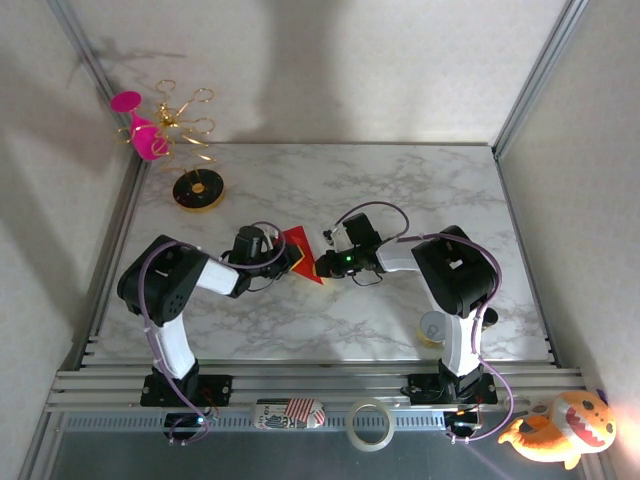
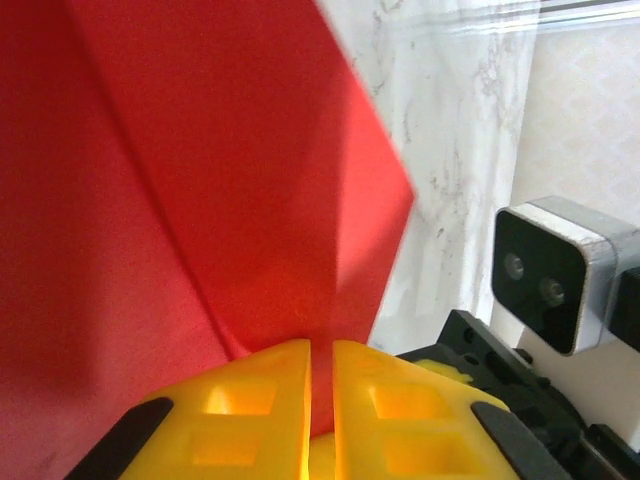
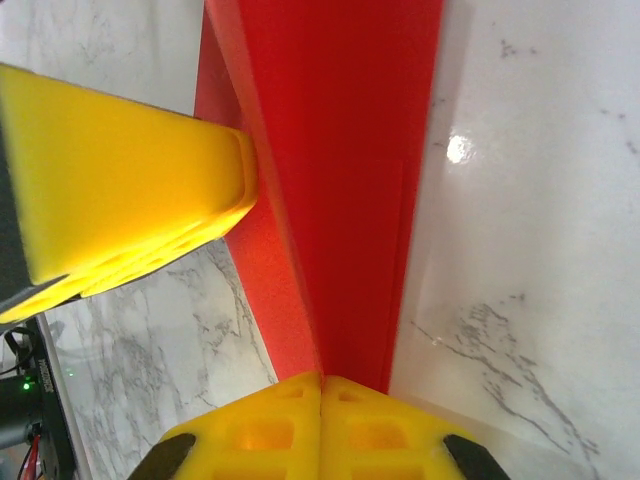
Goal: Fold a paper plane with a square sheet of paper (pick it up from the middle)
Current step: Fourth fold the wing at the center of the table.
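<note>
Paper sheet (image 1: 300, 247), bright red and creased to a pointed shape, sits at the middle of the marble counter (image 1: 420, 190), between the two arms. The left claw (image 1: 287, 258) meets it from the left. In the left wrist view its yellow fingers (image 2: 250, 410) are slightly apart over the sheet, with a diagonal fold running up and away from them. The right claw (image 1: 322, 265) reaches in from the right, and its own wrist view shows its fingers (image 3: 260, 430) clamped on the red paper, pinching a narrow folded strip. I cannot tell whether the sheet rests on the counter or is lifted off it. A pink wine glass (image 1: 140, 130) hangs on a gold rack (image 1: 190, 115) at the far left corner, well apart from the paper.
</note>
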